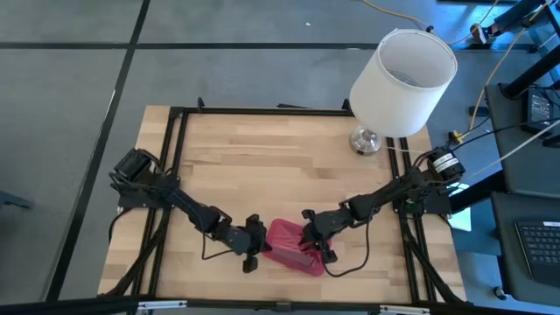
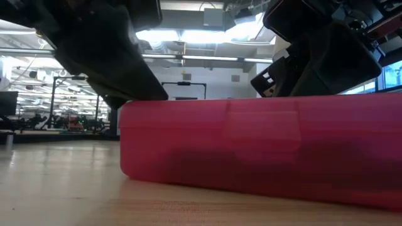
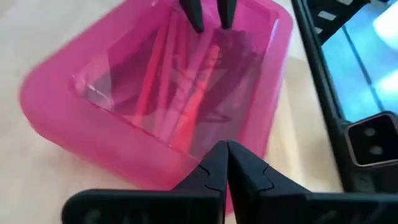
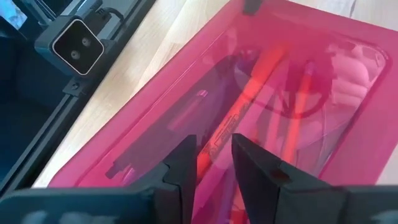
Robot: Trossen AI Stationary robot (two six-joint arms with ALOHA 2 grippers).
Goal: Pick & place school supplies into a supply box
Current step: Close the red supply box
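Observation:
The supply box [image 1: 287, 238], a pink translucent case with its lid down, lies near the table's front edge, its flat bottom on the wood [image 2: 251, 144]. Through the lid, the school supplies show as pencils and pens lying lengthwise inside [image 3: 186, 106] [image 4: 249, 106]. My left gripper [image 1: 259, 250] is shut at the box's left end [image 3: 225, 149]. My right gripper [image 1: 313, 245] stands over the box's right part, its two fingers apart above the lid [image 4: 214, 155]. My left gripper's shut fingertips [image 3: 217, 158] meet the box at the upper edge of its left end [image 3: 186, 163], slanting down from the table's left. The box lies flat on the table. My right gripper's fingers [image 4: 183, 162] stand just over the lid; I cannot tell whether they touch it.
A lamp with a white shade [image 1: 402, 74] and a metal foot [image 1: 366, 140] stands at the far right of the table. A black frame [image 1: 175, 175] runs around the table, with a small camera [image 4: 74, 43] on it. Bare wood lies between lamp and box.

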